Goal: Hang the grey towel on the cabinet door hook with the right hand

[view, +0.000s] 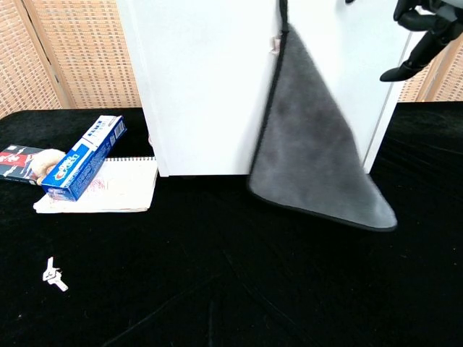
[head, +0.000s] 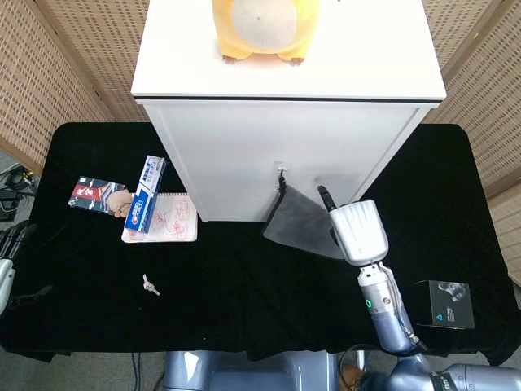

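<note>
The grey towel [head: 298, 221] hangs by its black loop from the small hook [head: 282, 170] on the white cabinet door [head: 244, 155]. In the chest view the towel [view: 311, 159] swings out to the left, free of any hand, its lower corner near the black tablecloth. My right hand [head: 356, 231] hovers just right of it, white back facing up. From the chest it appears at the top right, the right hand [view: 422, 32] with dark fingers spread and nothing in them. My left hand [head: 10, 259] shows at the far left edge, holding nothing.
A yellow plush toy [head: 262, 28] sits on top of the cabinet. Left of the cabinet lie a blue toothpaste box [head: 145, 195], a notebook [head: 167, 220] and a printed packet [head: 96, 195]. A small metal piece [head: 150, 284] lies in front. A black box [head: 446, 304] stands at the right.
</note>
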`<action>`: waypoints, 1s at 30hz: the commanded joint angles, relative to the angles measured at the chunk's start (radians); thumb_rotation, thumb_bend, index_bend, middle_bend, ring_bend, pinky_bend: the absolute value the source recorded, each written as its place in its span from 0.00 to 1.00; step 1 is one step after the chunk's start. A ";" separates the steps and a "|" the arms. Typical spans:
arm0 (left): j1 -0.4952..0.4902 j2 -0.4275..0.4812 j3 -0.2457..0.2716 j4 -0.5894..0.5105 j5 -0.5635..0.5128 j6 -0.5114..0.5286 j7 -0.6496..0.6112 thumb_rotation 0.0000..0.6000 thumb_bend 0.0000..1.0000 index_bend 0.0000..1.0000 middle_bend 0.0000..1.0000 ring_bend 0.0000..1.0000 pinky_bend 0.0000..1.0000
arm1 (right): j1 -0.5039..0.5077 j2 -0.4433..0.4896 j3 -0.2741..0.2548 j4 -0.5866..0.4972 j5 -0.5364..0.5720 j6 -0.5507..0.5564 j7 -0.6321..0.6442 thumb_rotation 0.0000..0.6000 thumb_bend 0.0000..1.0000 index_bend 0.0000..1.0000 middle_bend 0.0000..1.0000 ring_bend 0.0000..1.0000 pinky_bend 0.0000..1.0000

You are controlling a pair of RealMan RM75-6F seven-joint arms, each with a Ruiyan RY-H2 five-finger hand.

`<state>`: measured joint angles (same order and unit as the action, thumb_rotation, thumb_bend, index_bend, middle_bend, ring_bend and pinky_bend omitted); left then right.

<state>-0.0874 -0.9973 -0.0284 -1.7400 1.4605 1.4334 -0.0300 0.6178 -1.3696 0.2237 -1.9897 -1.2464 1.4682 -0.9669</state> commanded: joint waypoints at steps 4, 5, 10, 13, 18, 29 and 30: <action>0.002 0.001 0.002 -0.002 0.003 0.004 -0.003 1.00 0.00 0.00 0.00 0.00 0.00 | -0.037 0.053 -0.031 -0.002 -0.081 0.013 0.075 1.00 0.00 0.28 1.00 1.00 1.00; 0.003 0.002 0.002 -0.002 0.003 0.006 -0.004 1.00 0.00 0.00 0.00 0.00 0.00 | -0.044 0.062 -0.039 -0.001 -0.096 0.016 0.089 1.00 0.00 0.28 1.00 1.00 1.00; 0.008 0.005 0.003 -0.003 0.010 0.014 -0.012 1.00 0.00 0.00 0.00 0.00 0.00 | -0.107 0.136 -0.115 0.068 -0.252 0.049 0.241 1.00 0.00 0.32 1.00 1.00 1.00; 0.010 0.007 0.005 -0.006 0.015 0.018 -0.013 1.00 0.00 0.00 0.00 0.00 0.00 | -0.138 0.165 -0.156 0.152 -0.351 0.083 0.343 1.00 0.00 0.32 0.98 0.99 1.00; 0.014 0.010 0.006 -0.012 0.024 0.029 -0.016 1.00 0.00 0.00 0.00 0.00 0.00 | -0.200 0.189 -0.221 0.381 -0.500 0.182 0.538 1.00 0.00 0.21 0.61 0.66 0.70; 0.032 0.006 0.011 -0.022 0.046 0.067 0.007 1.00 0.00 0.00 0.00 0.00 0.00 | -0.346 0.284 -0.296 0.348 -0.338 0.115 0.745 1.00 0.00 0.00 0.00 0.00 0.06; 0.034 0.005 0.010 -0.022 0.048 0.073 0.010 1.00 0.00 0.00 0.00 0.00 0.00 | -0.359 0.293 -0.298 0.328 -0.315 0.109 0.763 1.00 0.00 0.00 0.00 0.00 0.03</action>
<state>-0.0557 -0.9905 -0.0179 -1.7616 1.5056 1.5018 -0.0231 0.3010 -1.1158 -0.0544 -1.5965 -1.6261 1.6068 -0.2640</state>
